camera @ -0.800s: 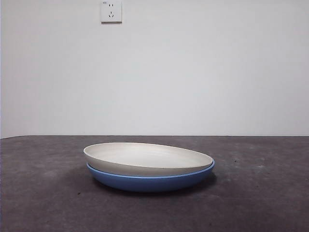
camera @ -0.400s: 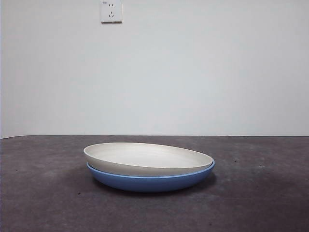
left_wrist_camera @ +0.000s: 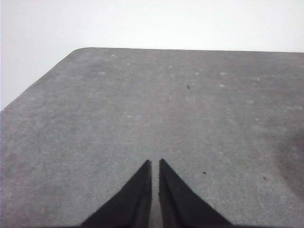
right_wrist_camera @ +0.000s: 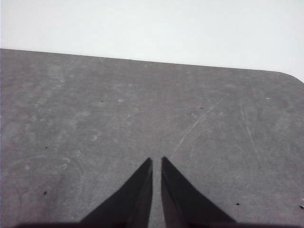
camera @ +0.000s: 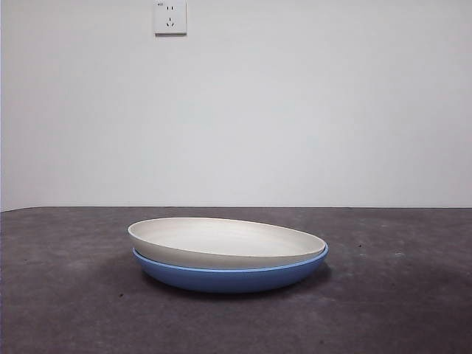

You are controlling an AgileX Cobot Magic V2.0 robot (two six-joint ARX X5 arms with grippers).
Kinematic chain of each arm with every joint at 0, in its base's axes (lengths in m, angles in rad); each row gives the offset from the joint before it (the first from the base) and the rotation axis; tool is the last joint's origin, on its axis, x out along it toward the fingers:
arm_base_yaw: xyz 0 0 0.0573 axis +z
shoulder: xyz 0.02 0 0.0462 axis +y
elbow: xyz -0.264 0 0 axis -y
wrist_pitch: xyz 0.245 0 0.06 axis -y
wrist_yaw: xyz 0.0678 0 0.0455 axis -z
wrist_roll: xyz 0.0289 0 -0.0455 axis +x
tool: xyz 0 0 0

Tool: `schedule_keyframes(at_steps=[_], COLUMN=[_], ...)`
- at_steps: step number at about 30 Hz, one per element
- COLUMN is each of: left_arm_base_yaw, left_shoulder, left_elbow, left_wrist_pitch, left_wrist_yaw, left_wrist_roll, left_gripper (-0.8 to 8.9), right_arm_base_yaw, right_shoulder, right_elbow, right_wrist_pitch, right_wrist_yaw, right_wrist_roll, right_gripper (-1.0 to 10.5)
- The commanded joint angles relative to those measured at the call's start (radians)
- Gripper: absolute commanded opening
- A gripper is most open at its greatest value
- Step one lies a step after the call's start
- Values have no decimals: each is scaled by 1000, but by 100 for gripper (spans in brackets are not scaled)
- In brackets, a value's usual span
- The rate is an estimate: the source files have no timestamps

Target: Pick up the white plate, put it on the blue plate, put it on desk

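the right gripper is lower than in the earlier frames. the matte cream white plate (camera: 221, 240) is sitting tilted inside the glossy blue plate (camera: 228, 276) at the middle of the speckled grey worktop (camera: 398, 310). no writing is showing. the left gripper (left_wrist_camera: 155, 164) and right gripper (right_wrist_camera: 156, 161) are hovering over bare worktop, fingers nearly pressed together.

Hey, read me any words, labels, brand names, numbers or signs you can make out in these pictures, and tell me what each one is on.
No text can be read in any view.
Wall socket: a tiny dark mark at its top left corner, too small to read.
White plate: no print visible.
Blue plate: no print visible.
Desk: only specks and scratches.
Left gripper and right gripper: plain black, no markings.
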Motion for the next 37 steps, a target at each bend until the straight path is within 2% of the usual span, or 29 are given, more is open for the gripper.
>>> schedule_keyframes(at_steps=[1,10,24,37], left_arm_base_yaw=[-1,-1,-1,-1], left_shoulder=[-2,-2,-2,-2], left_elbow=[-21,-21,-21,-21], left_wrist_pitch=[-6,-6,-6,-6], left_wrist_yaw=[-4,-4,-4,-4], left_wrist_roll=[-3,-2,-3,-2], left_gripper=[27,27,27,27], right_arm_base_yaw=[-2,-2,-2,-2], right_shoulder=[-3,-3,-3,-3], right_elbow=[-2,-11,-124,-129], right_wrist_pitch=[13,13,68,77], right_wrist_yaw=[1,1,0,0], right_wrist_roll=[-9,-29,-26,-26], right_gripper=[29,29,29,29])
